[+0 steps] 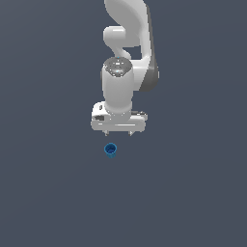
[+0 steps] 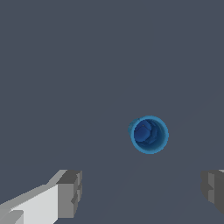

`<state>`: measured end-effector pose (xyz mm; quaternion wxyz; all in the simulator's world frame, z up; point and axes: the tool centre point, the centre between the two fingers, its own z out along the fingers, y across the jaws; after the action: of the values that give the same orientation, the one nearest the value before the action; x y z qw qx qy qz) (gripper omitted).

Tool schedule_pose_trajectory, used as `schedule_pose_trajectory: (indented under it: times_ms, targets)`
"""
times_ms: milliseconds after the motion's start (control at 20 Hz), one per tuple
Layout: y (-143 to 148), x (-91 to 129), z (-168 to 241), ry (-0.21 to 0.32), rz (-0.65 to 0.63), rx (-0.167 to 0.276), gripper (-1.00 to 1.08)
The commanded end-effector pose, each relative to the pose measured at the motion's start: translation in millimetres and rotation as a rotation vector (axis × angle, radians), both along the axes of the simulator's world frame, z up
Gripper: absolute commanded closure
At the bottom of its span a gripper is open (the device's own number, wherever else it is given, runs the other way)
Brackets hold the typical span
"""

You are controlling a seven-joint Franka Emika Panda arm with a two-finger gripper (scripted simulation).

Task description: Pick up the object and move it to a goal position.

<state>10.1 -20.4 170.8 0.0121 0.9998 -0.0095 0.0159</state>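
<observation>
The object is a tiny bright-blue round cup with a darker hollow centre, standing upright on the flat grey floor. In the wrist view the cup shows from above, its opening facing the camera. My white gripper hangs above the floor, a little behind the cup and slightly toward the exterior view's right. It is open and empty. In the wrist view the gripper has its two grey fingertips wide apart, and the cup lies beyond them, not between them.
The floor is a plain dark grey surface with no other objects in view. The white arm rises behind the gripper toward the top of the exterior view.
</observation>
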Motion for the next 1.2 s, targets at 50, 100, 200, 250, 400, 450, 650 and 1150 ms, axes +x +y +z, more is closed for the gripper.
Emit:
schedule_pose_trajectory:
  times_ms: [50, 100, 200, 250, 400, 450, 650, 1150]
  targets:
    - [0.1, 0.3, 0.5, -0.001, 0.001, 0.000, -0.92]
    - [0.5, 1.3, 2.2, -0.004, 0.003, 0.000, -0.92]
    - [2.1, 4.9, 8.7, -0.016, 0.012, 0.001, -0.92]
    - [3.2, 7.5, 13.5, -0.025, 0.018, 0.002, -0.92]
    - [6.2, 13.8, 25.7, -0.046, 0.034, 0.003, -0.92]
    - [6.6, 14.6, 27.5, -0.049, 0.036, 0.003, -0.92]
    - [5.9, 14.2, 25.5, -0.047, 0.033, 0.004, -0.92]
    - [-13.3, 16.7, -16.8, -0.016, -0.032, 0.014, -0.92]
